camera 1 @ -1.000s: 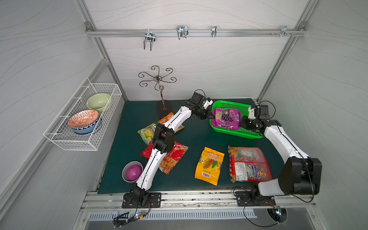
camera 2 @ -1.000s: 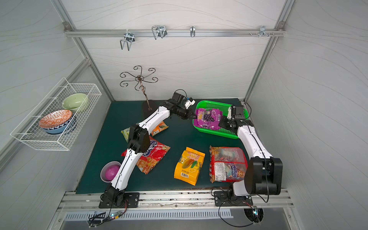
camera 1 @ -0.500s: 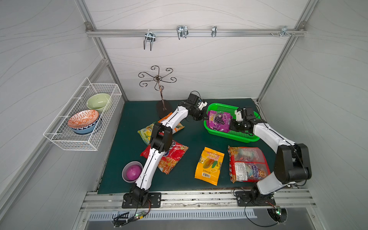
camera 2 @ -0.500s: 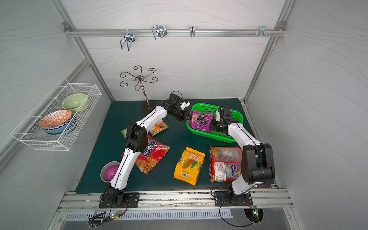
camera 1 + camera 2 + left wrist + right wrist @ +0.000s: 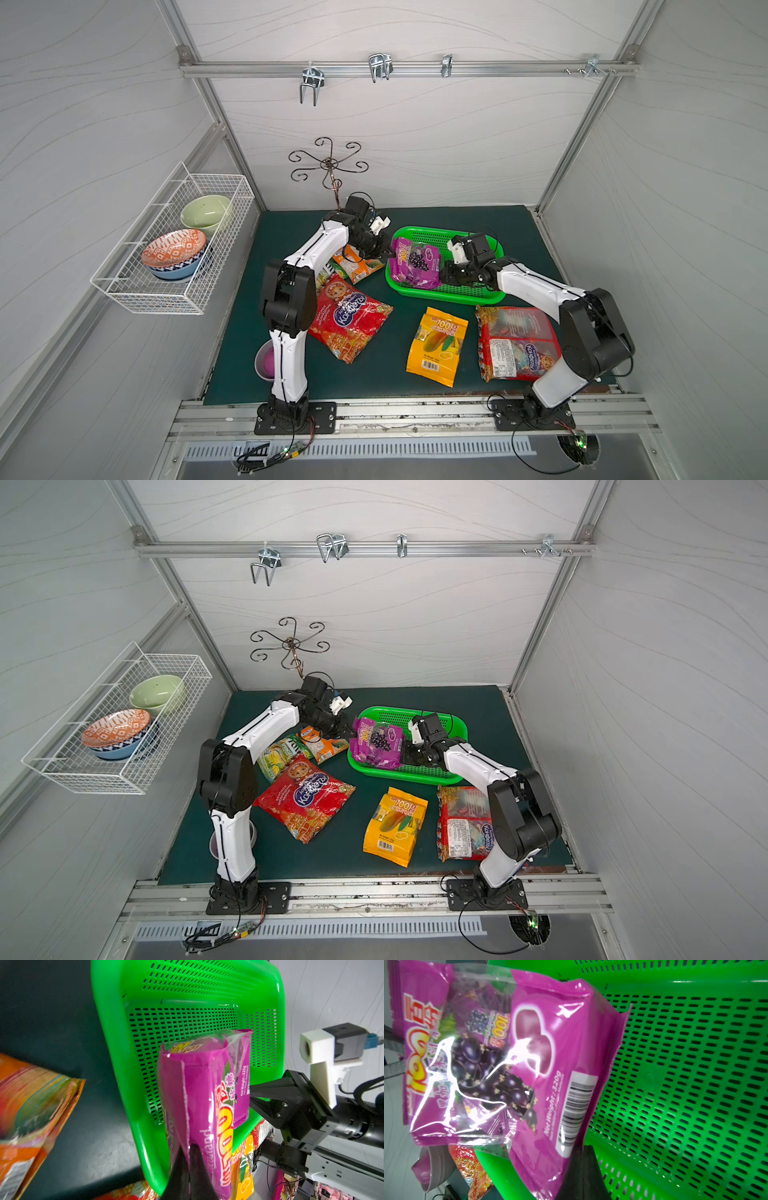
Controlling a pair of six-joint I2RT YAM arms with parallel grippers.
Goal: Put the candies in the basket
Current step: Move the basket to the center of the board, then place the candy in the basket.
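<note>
Both grippers hold a purple grape candy bag [image 5: 415,266] [image 5: 376,744] over the left part of the green basket [image 5: 457,297] [image 5: 409,777]. My left gripper [image 5: 388,249] [image 5: 188,1147] is shut on the bag's [image 5: 203,1095] back seam. My right gripper [image 5: 444,276] [image 5: 581,1147] is shut on its edge by the barcode [image 5: 575,1105]. On the mat lie two red bags [image 5: 349,316] [image 5: 515,345], a yellow mango bag [image 5: 438,345], a small orange bag [image 5: 357,266] and a green-yellow bag [image 5: 278,756] partly under the left arm.
A cup with a purple ball [image 5: 266,361] stands by the left arm's base. On the left wall hangs a white wire basket [image 5: 174,249] holding bowls. A metal hook stand [image 5: 328,166] rises at the back of the mat.
Both grippers, the purple bag and the green basket have shifted to the left. The right arm has stretched out further across the mat.
</note>
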